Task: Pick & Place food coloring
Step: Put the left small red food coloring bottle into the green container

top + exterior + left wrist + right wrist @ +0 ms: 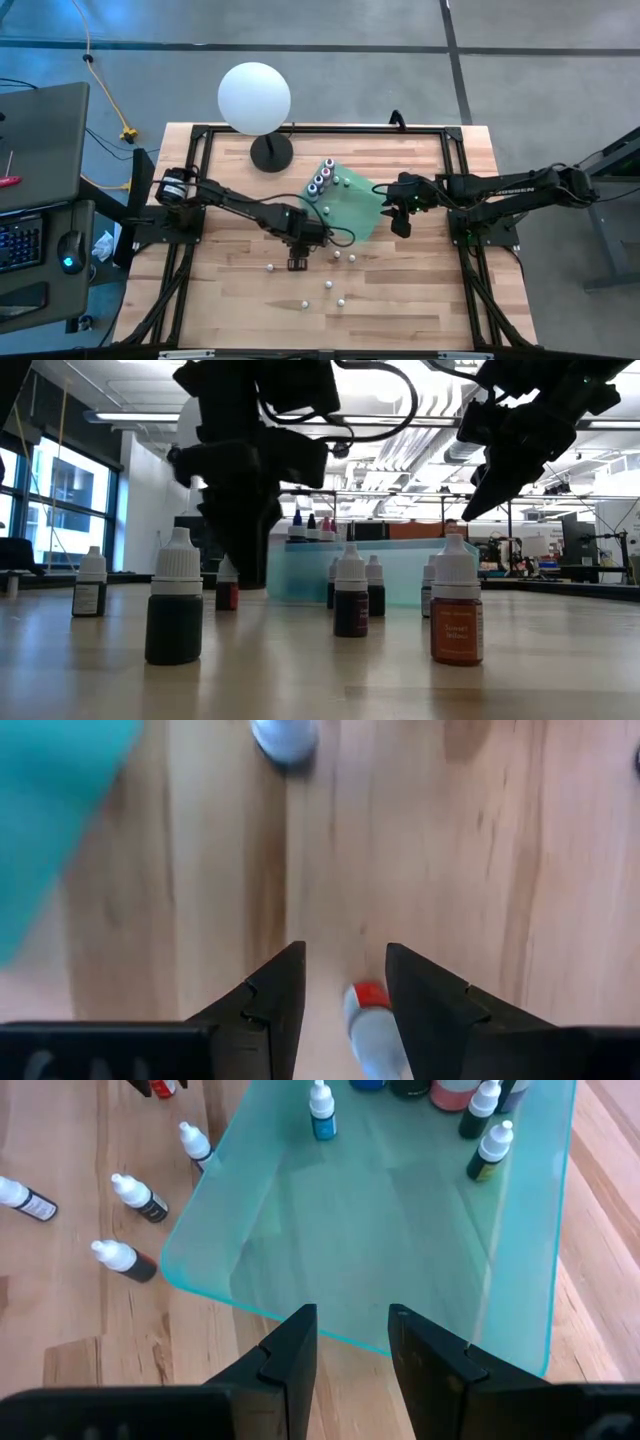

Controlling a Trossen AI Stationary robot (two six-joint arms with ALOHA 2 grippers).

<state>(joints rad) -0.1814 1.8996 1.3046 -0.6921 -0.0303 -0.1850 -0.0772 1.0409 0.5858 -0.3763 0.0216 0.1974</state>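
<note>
My left gripper points down over the bare wood, just off the near-left corner of the green tray. It is open, and a small red food coloring bottle with a white cap stands upright on the table between its fingers. My right gripper is open and empty. It hangs above the tray's right edge. Larger blue, red and dark-topped bottles and a few small ones stand on the tray. Several small bottles stand loose on the wood nearer the near edge. My left gripper comes from above, pointing down, with one finger on each side of the red bottle. The bottle stands close against one finger with a gap to the other. Whether that finger touches it, I cannot tell.
A big white ball on a black stand sits at the far edge, left of the tray. A black frame borders the table. Loose bottles dot the near half, with bare wood between them.
</note>
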